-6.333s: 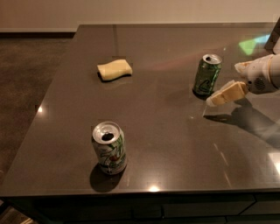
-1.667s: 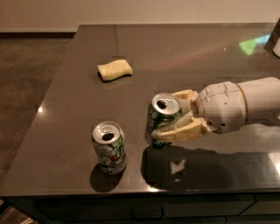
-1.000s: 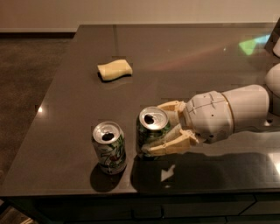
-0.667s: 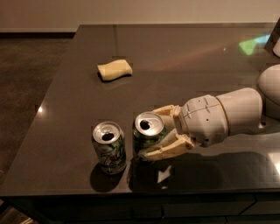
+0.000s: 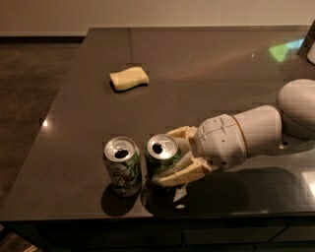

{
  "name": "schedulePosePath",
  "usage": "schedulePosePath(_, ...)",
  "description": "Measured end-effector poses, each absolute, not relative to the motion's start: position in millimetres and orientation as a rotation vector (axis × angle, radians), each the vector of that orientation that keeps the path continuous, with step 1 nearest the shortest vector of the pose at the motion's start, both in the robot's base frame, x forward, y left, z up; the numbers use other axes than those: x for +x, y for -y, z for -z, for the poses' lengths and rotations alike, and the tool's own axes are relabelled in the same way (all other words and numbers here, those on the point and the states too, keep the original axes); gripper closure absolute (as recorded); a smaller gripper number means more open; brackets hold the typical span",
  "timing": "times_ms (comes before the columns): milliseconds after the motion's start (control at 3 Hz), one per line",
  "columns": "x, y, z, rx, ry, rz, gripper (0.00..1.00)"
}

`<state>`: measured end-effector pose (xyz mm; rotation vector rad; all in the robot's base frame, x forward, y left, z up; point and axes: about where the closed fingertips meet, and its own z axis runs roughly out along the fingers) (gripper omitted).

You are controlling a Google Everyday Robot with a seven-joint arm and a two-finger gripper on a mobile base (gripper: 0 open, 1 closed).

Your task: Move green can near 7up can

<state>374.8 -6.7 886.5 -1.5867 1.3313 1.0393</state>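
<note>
Camera view shows a dark, shiny worktop (image 5: 211, 64) with brown floor (image 5: 29, 83) to the left and a pale wall (image 5: 147, 15) behind. The arm (image 5: 256, 130) is cut off at the right edge. The gripper (image 5: 165, 157) is near the front edge, its fingers (image 5: 184, 172) open around the green can (image 5: 161, 149), hiding much of its side. That can stands just beside the 7up can (image 5: 123, 167). A yellow sponge (image 5: 129, 78) lies well apart, farther back.

Office-like room: carpet (image 5: 29, 88), dark counter (image 5: 197, 74) where gripper (image 5: 166, 158) opens around green can (image 5: 158, 147).
</note>
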Motion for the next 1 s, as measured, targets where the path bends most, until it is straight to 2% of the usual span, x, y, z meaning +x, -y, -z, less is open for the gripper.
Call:
schedulePosePath(333, 373.9, 4.9, -887.3, -1.591, -1.328, -1.04, 0.13)
schedulePosePath(667, 373.2, 3.3, -887.5, -1.595, -1.326, -1.04, 0.0)
schedulePosePath(1000, 373.1, 3.2, -887.6, -1.595, -1.326, -1.04, 0.0)
